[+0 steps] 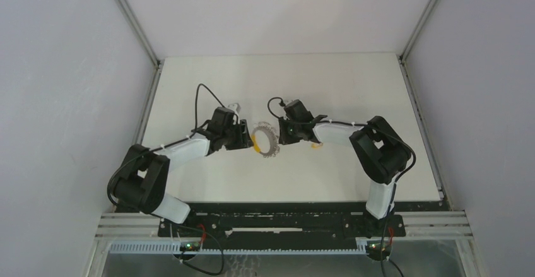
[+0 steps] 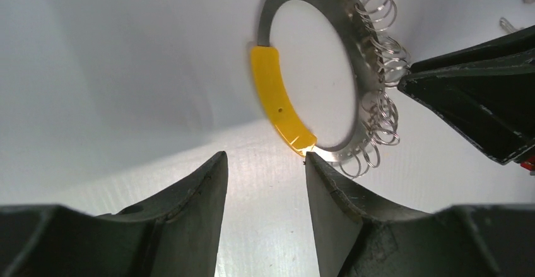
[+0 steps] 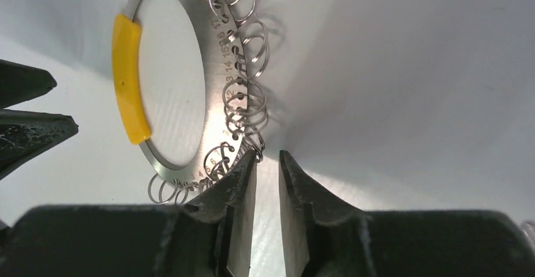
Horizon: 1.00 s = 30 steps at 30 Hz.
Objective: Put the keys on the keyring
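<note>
The keyring (image 3: 216, 81) lies near the middle of the tabletop (image 1: 340, 81), well apart from every edge, between the two grippers. Its yellow section (image 3: 129, 81) faces the left arm, and its small wire rings (image 3: 249, 43) line the rim toward the right arm. The left gripper (image 2: 265, 156) stands open, one fingertip just beside the end of the yellow section. The right gripper (image 3: 267, 154) shows only a slim gap with nothing seen inside it, one fingertip against the ringed rim.

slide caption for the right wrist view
right gripper, jaws narrowly apart, at rim of large round grey metal keyring with yellow section
</note>
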Each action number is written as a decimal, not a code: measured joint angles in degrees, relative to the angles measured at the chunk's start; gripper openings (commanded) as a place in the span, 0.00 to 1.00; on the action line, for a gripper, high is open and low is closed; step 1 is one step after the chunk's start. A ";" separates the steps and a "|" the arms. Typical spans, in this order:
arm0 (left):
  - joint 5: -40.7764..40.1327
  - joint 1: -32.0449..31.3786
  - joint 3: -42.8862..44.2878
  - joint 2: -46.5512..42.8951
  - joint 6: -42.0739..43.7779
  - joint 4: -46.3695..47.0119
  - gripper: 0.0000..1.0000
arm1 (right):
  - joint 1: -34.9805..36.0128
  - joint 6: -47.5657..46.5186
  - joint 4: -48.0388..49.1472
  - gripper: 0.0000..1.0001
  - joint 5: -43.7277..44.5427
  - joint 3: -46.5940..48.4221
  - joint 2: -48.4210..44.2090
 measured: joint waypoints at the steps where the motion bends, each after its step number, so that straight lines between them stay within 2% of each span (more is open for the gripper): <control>1: 0.55 0.00 -0.28 0.00 -0.39 0.42 0.54 | 0.02 -0.55 -0.55 0.26 0.76 0.00 -0.35; 5: 3.13 0.00 -1.01 0.20 -1.88 2.60 0.54 | 2.10 -2.91 -2.45 0.34 3.63 -0.63 -3.10; 13: 5.79 0.00 -2.16 0.66 -3.80 5.44 0.54 | 11.39 -11.50 -2.08 0.36 7.82 -4.81 -12.83; 21: 5.79 0.00 -2.21 0.61 -4.31 6.01 0.54 | 19.45 -18.51 -1.99 0.33 14.27 -2.58 -8.74; 30: 5.57 0.04 -3.52 0.42 -4.28 5.99 0.54 | 19.39 -22.10 -3.10 0.29 20.09 -2.49 -6.08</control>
